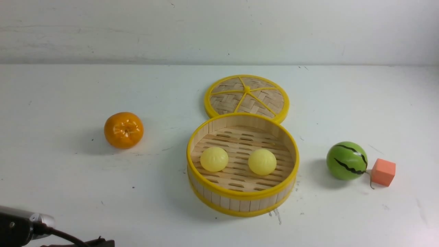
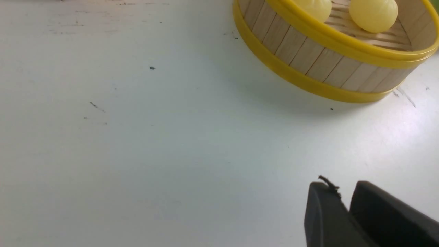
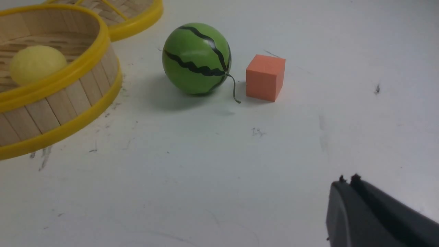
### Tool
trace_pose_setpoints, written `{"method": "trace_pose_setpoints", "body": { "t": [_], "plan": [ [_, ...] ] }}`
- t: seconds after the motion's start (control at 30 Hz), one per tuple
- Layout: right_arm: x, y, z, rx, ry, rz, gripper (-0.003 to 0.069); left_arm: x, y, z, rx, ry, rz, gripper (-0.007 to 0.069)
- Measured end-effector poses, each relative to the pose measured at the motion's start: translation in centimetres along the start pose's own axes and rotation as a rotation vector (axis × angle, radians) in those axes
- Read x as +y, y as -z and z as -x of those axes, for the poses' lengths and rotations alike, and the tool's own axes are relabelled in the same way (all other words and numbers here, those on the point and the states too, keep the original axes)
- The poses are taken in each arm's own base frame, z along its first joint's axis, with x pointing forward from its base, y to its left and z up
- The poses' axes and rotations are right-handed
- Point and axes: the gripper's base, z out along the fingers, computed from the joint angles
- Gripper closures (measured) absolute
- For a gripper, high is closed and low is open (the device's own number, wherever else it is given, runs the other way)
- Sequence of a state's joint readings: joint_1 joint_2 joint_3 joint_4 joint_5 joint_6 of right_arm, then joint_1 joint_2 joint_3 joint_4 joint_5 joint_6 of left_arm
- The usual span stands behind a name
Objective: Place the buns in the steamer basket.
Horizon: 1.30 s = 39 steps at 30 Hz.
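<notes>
Two pale yellow buns lie side by side on the slatted floor of the steamer basket (image 1: 241, 196), the left bun (image 1: 214, 159) and the right bun (image 1: 262, 161) a little apart. In the left wrist view my left gripper (image 2: 344, 188) hangs over bare table, well short of the steamer basket (image 2: 308, 48); a narrow gap shows between its fingertips with nothing in it. My right gripper (image 3: 347, 180) is shut and empty over the table, away from the basket (image 3: 68, 96), where one bun (image 3: 36, 63) shows. In the front view only part of the left arm (image 1: 20, 226) shows at the bottom left.
The flat woven lid (image 1: 247, 96) lies behind the basket, touching its far rim. An orange tangerine (image 1: 123, 130) sits to the left. A green striped watermelon ball (image 1: 346, 160) and an orange cube (image 1: 383, 172) stand to the right, close together.
</notes>
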<state>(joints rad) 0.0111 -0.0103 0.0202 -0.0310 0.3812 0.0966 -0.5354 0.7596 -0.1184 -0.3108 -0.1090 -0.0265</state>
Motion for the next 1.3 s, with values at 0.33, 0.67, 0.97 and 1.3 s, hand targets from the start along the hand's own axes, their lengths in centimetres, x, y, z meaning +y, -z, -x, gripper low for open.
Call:
{"method": "trace_pose_setpoints", "body": {
  "t": [0.33,0.67,0.97,1.3],
  "plan": [
    [0.0,0.0,0.0,0.000,-0.001,0.000,0.0664,0.1,0.0,0.0,-0.024,-0.020,0.001,0.0504],
    [0.0,0.0,0.0,0.001,-0.001,0.000,0.0656,1.7,3.3,-0.2,-0.412,0.009,0.025,0.0613],
    [0.0,0.0,0.0,0.001,-0.001,0.000,0.0656,3.1,5.4,-1.2,-0.445,0.008,0.201,0.0638],
    [0.0,0.0,0.0,0.000,-0.003,0.000,0.0647,3.8,6.5,-3.6,-0.361,0.141,0.334,0.0638]
  ]
}}
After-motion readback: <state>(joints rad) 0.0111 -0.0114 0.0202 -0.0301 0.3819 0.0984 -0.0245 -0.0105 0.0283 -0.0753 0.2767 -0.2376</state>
